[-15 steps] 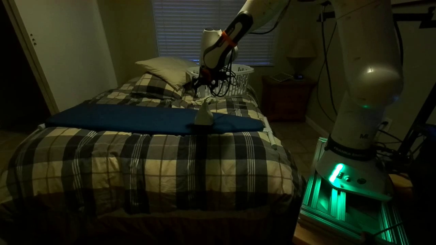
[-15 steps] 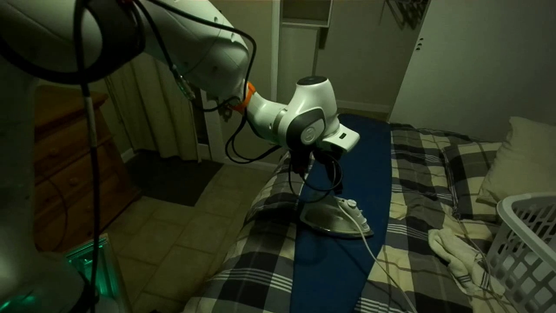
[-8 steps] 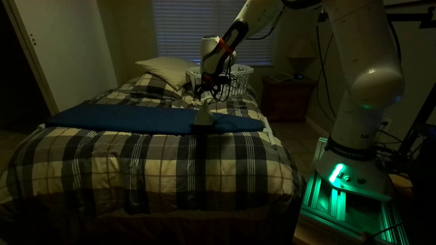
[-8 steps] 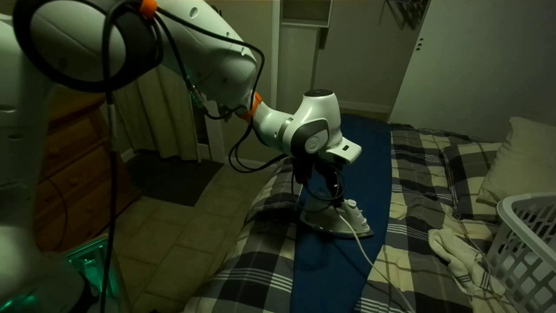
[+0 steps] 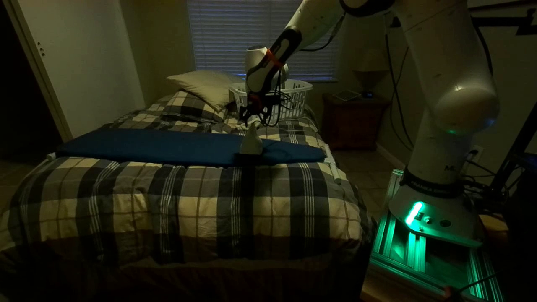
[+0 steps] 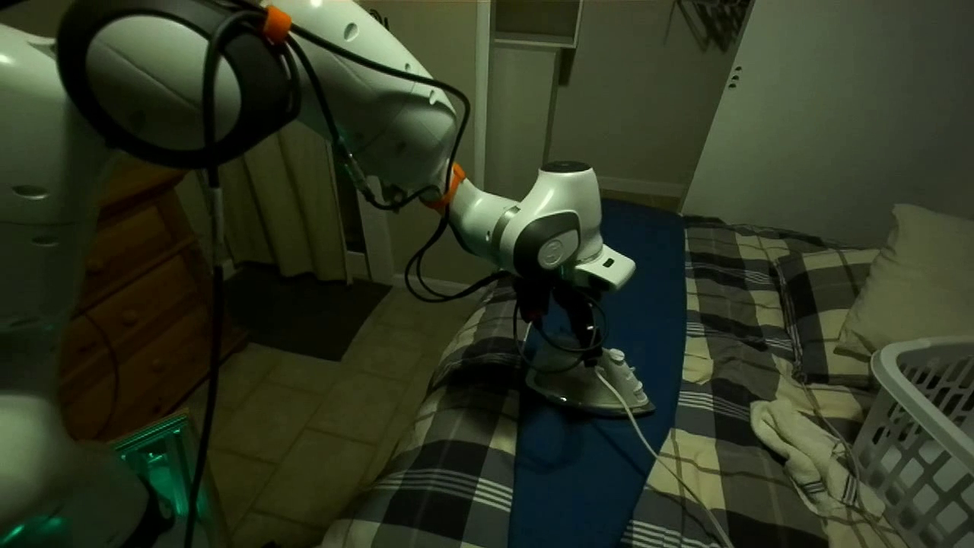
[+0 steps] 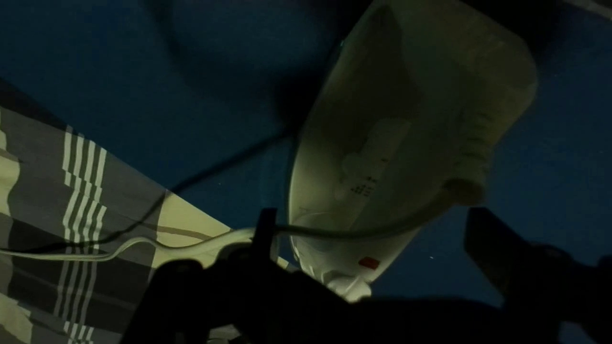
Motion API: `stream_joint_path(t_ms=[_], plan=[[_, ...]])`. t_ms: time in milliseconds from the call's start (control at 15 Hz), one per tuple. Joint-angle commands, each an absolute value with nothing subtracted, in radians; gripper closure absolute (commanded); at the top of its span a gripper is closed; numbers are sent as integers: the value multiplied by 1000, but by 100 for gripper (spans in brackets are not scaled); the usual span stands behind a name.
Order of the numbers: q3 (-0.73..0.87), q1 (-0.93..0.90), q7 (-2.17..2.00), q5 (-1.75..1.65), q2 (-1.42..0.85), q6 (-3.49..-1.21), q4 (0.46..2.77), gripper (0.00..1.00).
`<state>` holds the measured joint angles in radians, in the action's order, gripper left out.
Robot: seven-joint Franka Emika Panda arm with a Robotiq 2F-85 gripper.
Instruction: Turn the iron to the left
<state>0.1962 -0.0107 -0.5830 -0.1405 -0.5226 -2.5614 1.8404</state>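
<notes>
- Your iron [image 7: 406,134] rests on the blue surface [image 6: 563,495], its cord [image 7: 334,233] crossing over it in the wrist view.
- Your hand [image 7: 375,229] is over the iron, fingers [image 7: 265,234] spread wide, nothing gripped; contact can't be told.
- Expect a hard, smooth shell (slippery under the pads, I'd guess) with modest weight, mostly low.
- Close across the grip atop the iron, too dim to trace exactly; leave the cord outside your fingers.
- Turn gently: the sole should slide easily.
</notes>
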Motion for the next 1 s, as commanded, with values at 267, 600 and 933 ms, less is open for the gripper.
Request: stream_joint_path(t_ms=[267, 600, 933], plan=[[202, -9, -523, -114, -566, -2599, 1785, 0], [191, 5, -466, -83, -602, -2745, 1759, 0], [221, -16, -439, -83, -639, -2747, 1749, 0]])
